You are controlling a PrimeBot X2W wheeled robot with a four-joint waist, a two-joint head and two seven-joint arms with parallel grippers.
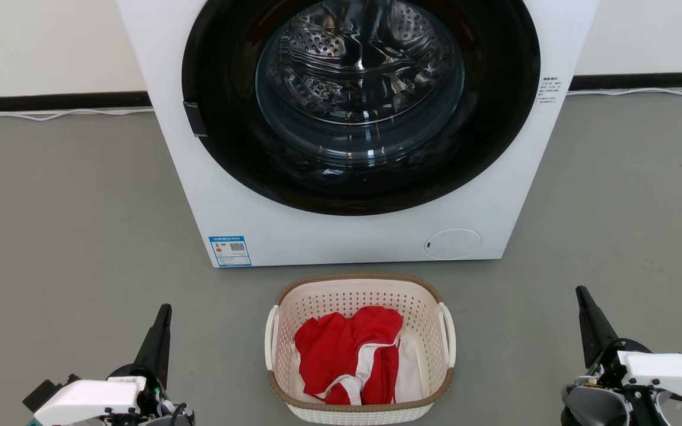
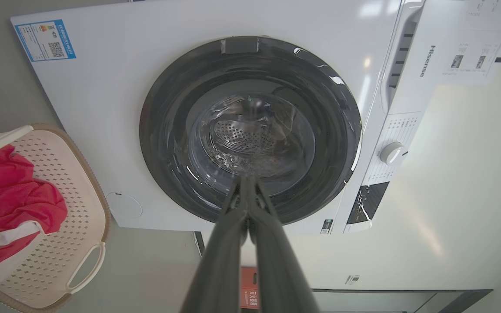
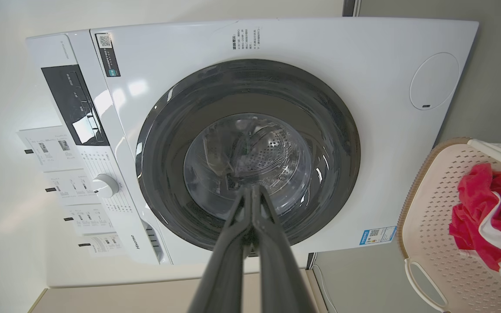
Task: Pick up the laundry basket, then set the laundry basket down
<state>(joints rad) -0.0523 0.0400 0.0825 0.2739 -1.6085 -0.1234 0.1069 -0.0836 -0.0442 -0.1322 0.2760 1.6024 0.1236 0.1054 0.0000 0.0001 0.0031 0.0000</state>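
Standing between the jaws: the laundry basket [image 1: 347, 299], upright on the grey floor [image 1: 68, 236], well apart from either pair of fingers.
Left gripper [image 1: 164, 310]: jaws pressed together at the tips and pinching nothing; the basket lies off to their right side, with bare floor in between.
Right gripper [image 1: 581, 291]: jaws likewise pressed tip to tip, with nothing held; the basket lies off to their left side, across bare floor.
Basket handles: the left handle [image 1: 270, 337] faces the left jaws and the right handle [image 1: 449, 334] faces the right jaws; neither is touched.
Basket contents: a red garment [image 1: 341, 349] with white trim, crumpled inside, below the brown rim.
Ahead of both jaws: a white washing machine [image 1: 228, 195], its round dark door [image 1: 359, 77] closed; in each wrist view the closed fingers point at the door glass.
Beyond the basket from the jaws: the machine's front panel, with a narrow strip of floor between it and the basket's far rim.
Blue label [image 1: 229, 250]: on the machine's lower front corner, on the left jaws' side.
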